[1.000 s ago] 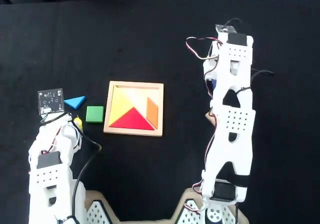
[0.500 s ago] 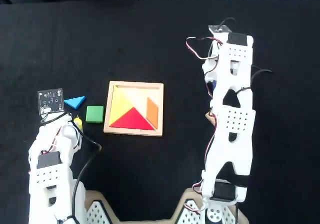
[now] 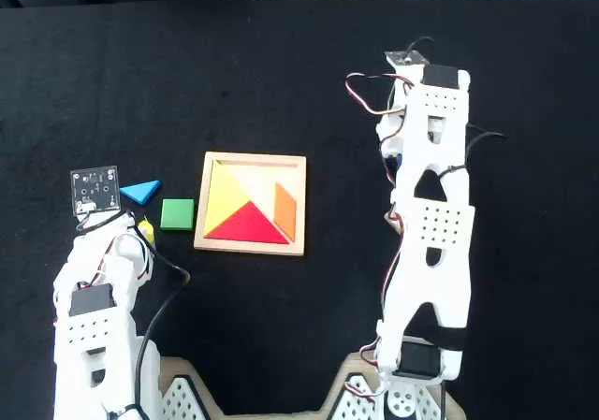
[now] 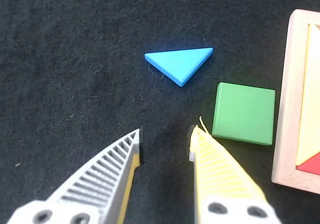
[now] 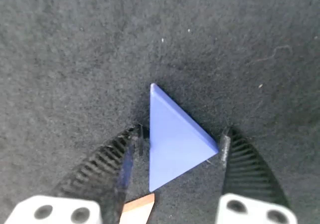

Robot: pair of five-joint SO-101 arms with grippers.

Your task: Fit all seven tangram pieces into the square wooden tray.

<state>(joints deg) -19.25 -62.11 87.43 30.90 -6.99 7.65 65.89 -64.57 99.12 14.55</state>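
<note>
Looking down in the high view, the square wooden tray [image 3: 248, 248] lies left of centre on the black counter [image 3: 281, 83], holding a yellow triangle [image 3: 223, 200], a red triangle [image 3: 248, 225] and an orange piece [image 3: 285, 210], with bare wood along its upper part. A green square block [image 3: 177, 213] and a flat blue triangle [image 3: 140, 192] lie just left of it, probably staged within reach of the left arm [image 3: 94, 298], which is folded at lower left. The right arm [image 3: 430, 224] stretches long up the right of centre

In the left wrist view, the left end effector [image 4: 166, 132] is parted and empty, aimed at the cloth near the blue triangle [image 4: 181, 62] and green block [image 4: 244, 112], beside the tray rim [image 4: 287, 109]

In the right wrist view, the right end effector [image 5: 182, 134] is spread around a flat violet-blue triangle [image 5: 175, 139] lying on the cloth, jaws close on either side, seemingly lined up to pinch it
</note>
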